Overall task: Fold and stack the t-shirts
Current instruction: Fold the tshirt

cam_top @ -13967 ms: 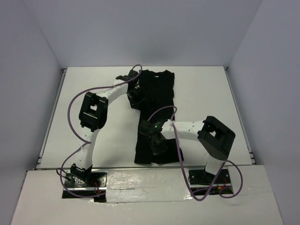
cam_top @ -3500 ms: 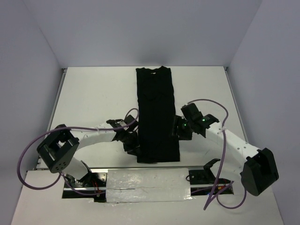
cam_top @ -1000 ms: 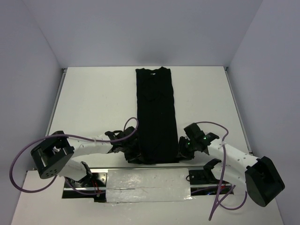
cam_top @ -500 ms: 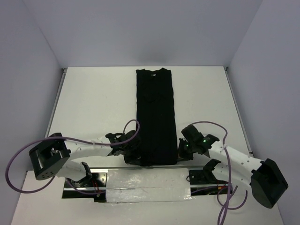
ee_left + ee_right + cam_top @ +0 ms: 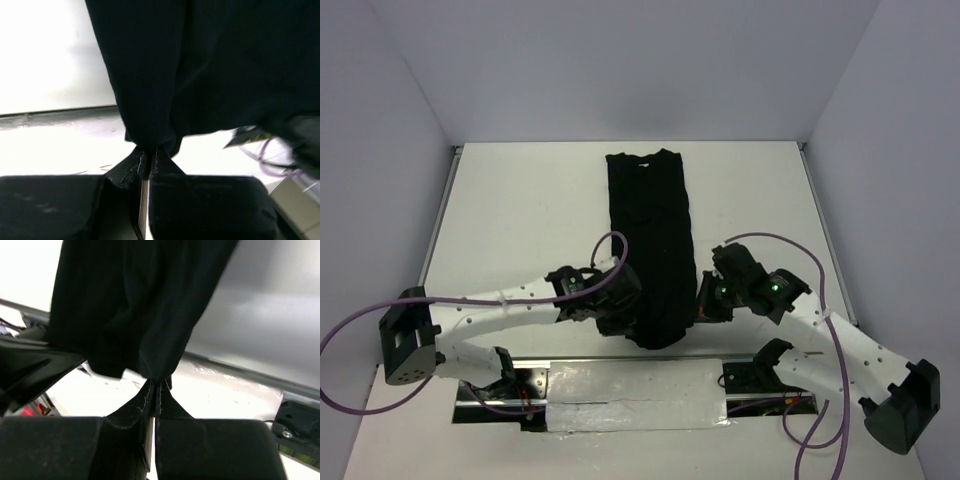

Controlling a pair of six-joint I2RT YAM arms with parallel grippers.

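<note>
The black t-shirt (image 5: 650, 225) lies as a long narrow strip down the middle of the white table, its collar at the far end. Its near end is lifted off the table between my two grippers. My left gripper (image 5: 623, 312) is shut on the near left corner of the cloth; in the left wrist view the fabric (image 5: 165, 75) hangs bunched from the closed tips (image 5: 148, 152). My right gripper (image 5: 704, 300) is shut on the near right corner, and the cloth (image 5: 135, 305) drapes from its closed tips (image 5: 155, 385).
White walls close in the table (image 5: 520, 220) on the left, back and right. A metal strip (image 5: 620, 380) with both arm bases runs along the near edge. Purple cables (image 5: 760, 245) loop off both arms.
Both grippers have closed on the shirt's near corners and lifted them up and away from the near edge. The strip's near end now sags between them.
</note>
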